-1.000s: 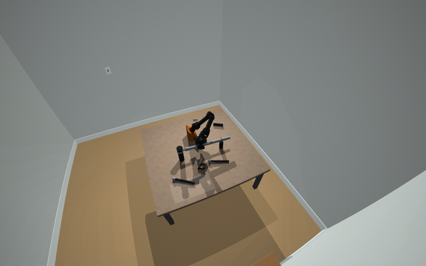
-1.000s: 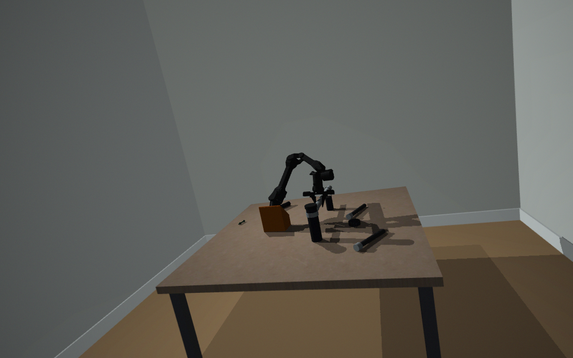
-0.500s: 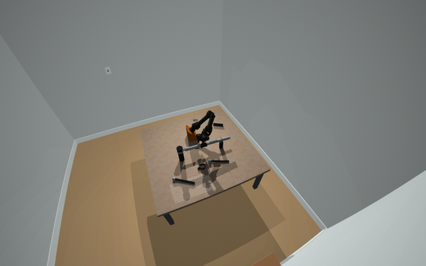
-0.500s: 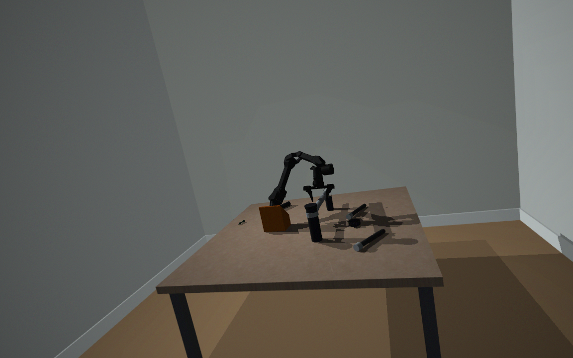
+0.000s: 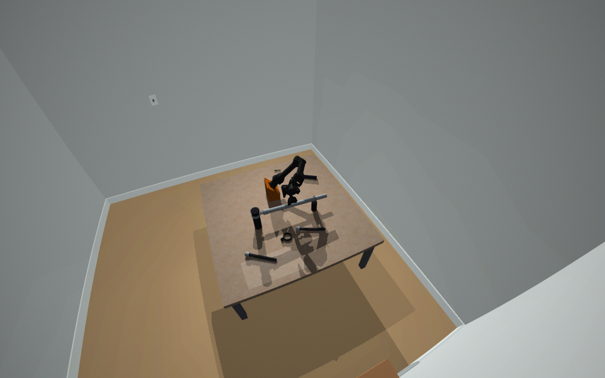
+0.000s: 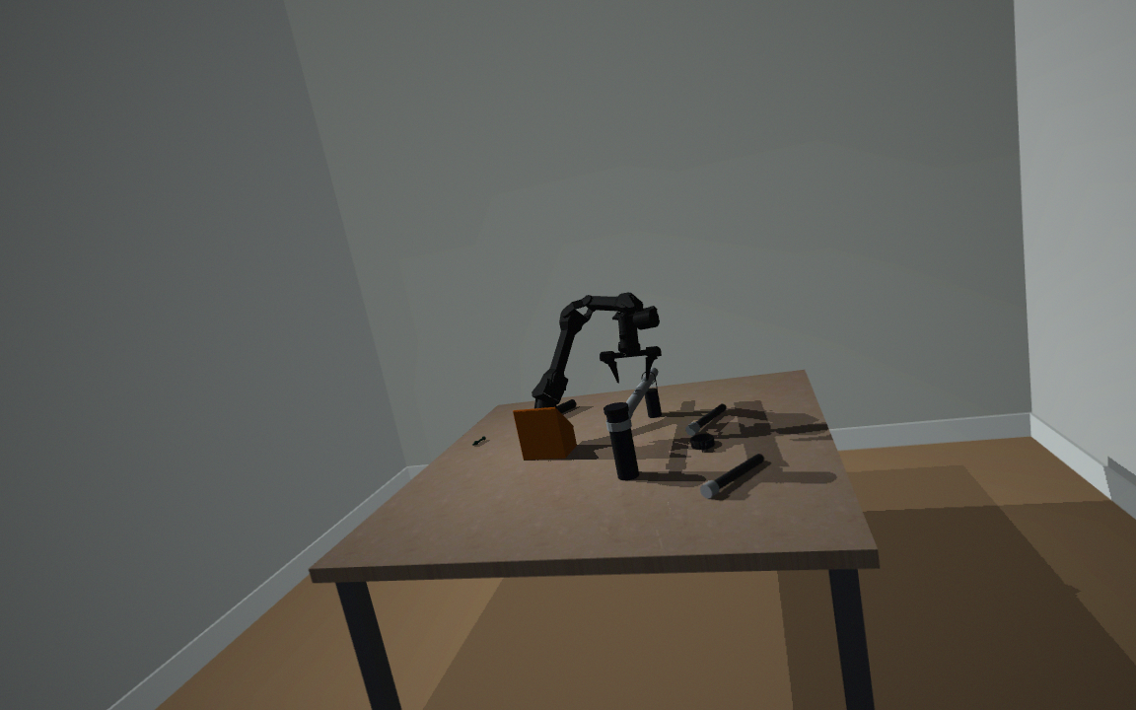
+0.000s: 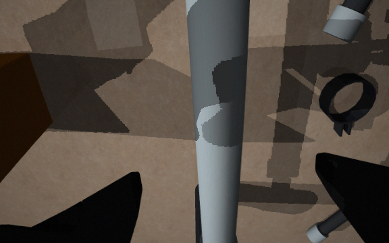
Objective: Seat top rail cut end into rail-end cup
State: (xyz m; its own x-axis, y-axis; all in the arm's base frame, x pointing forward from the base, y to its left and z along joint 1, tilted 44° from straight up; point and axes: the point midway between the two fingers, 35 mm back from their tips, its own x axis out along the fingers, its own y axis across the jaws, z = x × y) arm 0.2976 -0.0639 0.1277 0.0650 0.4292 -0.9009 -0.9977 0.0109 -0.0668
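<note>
My gripper (image 5: 292,201) (image 6: 633,379) (image 7: 229,171) is open and empty above the rail, its fingers wide apart, one to each side; the wrist view shows gaps between rail and fingers. The grey rail (image 5: 274,209) (image 6: 638,398) (image 7: 219,175) runs from the big black post (image 5: 257,222) (image 6: 624,455) through the loop cap on the small post (image 5: 314,206) (image 6: 652,404). The light brace band (image 5: 256,216) (image 6: 618,424) sits just under the post cap (image 5: 254,210) (image 6: 615,408). The rail's end is at the band; the cup is too small to tell how deep it sits.
An orange block (image 5: 272,191) (image 6: 543,434) (image 7: 12,118) stands beside the arm's base. A loose black ring (image 7: 326,98) and two black rods (image 5: 262,257) (image 5: 313,229) with pale ends lie on the table's other side. Another black rod (image 5: 311,177) lies behind the arm.
</note>
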